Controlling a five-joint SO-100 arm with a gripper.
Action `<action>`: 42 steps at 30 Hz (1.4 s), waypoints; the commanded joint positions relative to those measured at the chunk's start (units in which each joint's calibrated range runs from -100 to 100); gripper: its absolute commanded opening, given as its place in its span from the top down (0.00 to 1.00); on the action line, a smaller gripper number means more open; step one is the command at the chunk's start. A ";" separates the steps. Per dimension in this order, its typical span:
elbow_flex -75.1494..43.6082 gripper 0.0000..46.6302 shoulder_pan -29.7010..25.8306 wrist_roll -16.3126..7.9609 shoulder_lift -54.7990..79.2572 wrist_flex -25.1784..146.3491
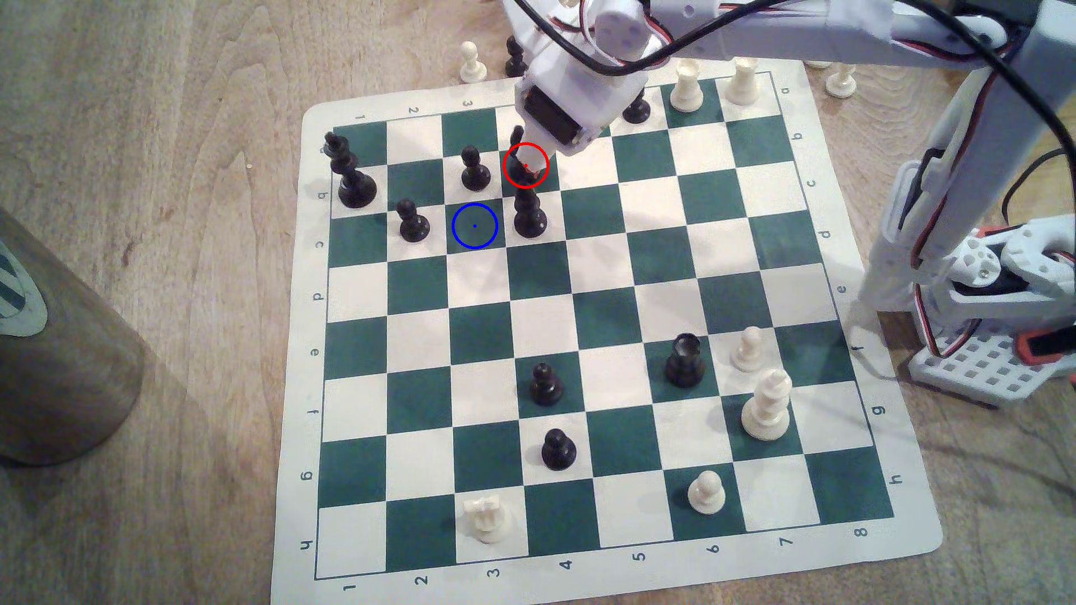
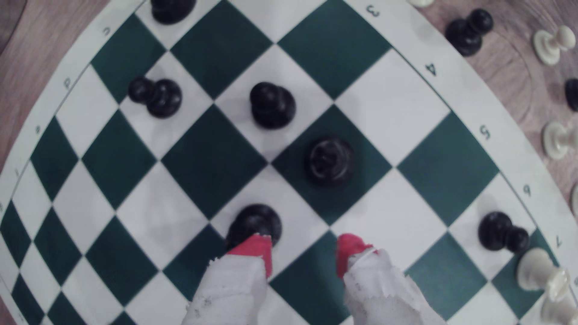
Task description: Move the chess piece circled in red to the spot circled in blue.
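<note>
Just ahead of my gripper (image 2: 305,256), whose jaws are spread and grasp nothing, the black bishop (image 2: 329,161) stands upright, nearer the right jaw.

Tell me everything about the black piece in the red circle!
The black piece looks like dark, slightly shiny plastic. Seen from above in the wrist view, it has a round base and rounded head. It stands upright on a dark green square, touching no other piece. The open gripper is not holding it.
</note>
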 commanded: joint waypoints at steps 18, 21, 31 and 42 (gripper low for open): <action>-2.95 0.75 1.86 0.15 5.37 -9.10; -2.95 0.75 1.94 0.00 5.46 -10.00; -0.05 0.72 2.48 0.15 6.05 -14.84; -0.05 0.73 2.56 0.49 7.92 -15.41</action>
